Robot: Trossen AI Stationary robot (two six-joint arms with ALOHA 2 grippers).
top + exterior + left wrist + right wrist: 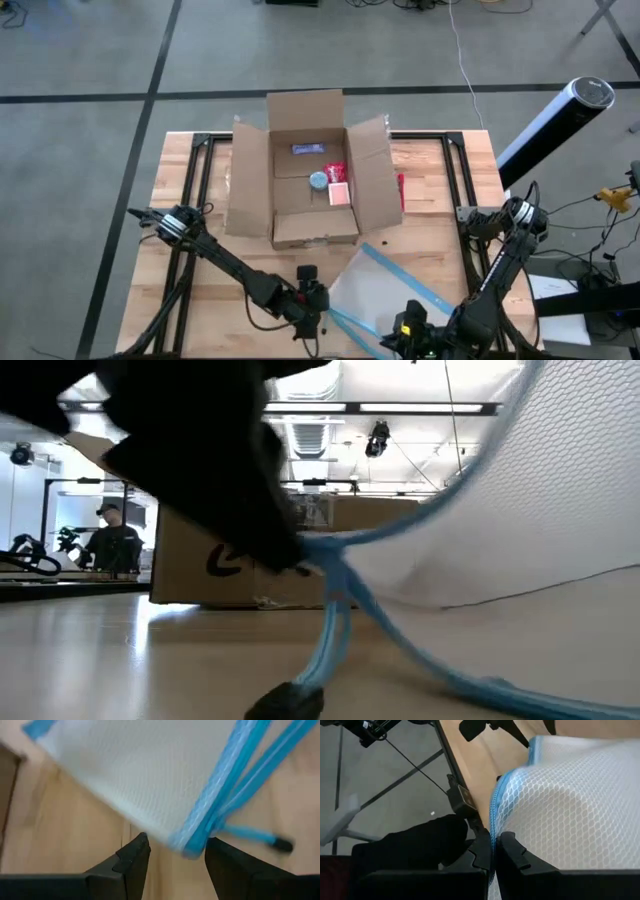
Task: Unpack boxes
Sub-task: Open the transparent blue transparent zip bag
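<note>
— Where's the box (305,170) from where you stand?

— At the far middle of the wooden table (180,290), all four flaps spread open. Inside I can see a blue packet (308,149), a round pale-blue thing (318,181), something red (334,170) and a small pink card (341,194).

— And the arms?

— Both are down at the near edge, on the mesh pouch (385,292) with the blue zipper edge. The right gripper (494,854) has its fingers pinched tight on the pouch's blue edge. The left gripper (175,851) has its fingers parted a moderate way, with the pouch's blue corner between the tips; I can't tell if they touch it.

— Anything behind?

— A person (113,540) in dark clothes stands across the room
</note>
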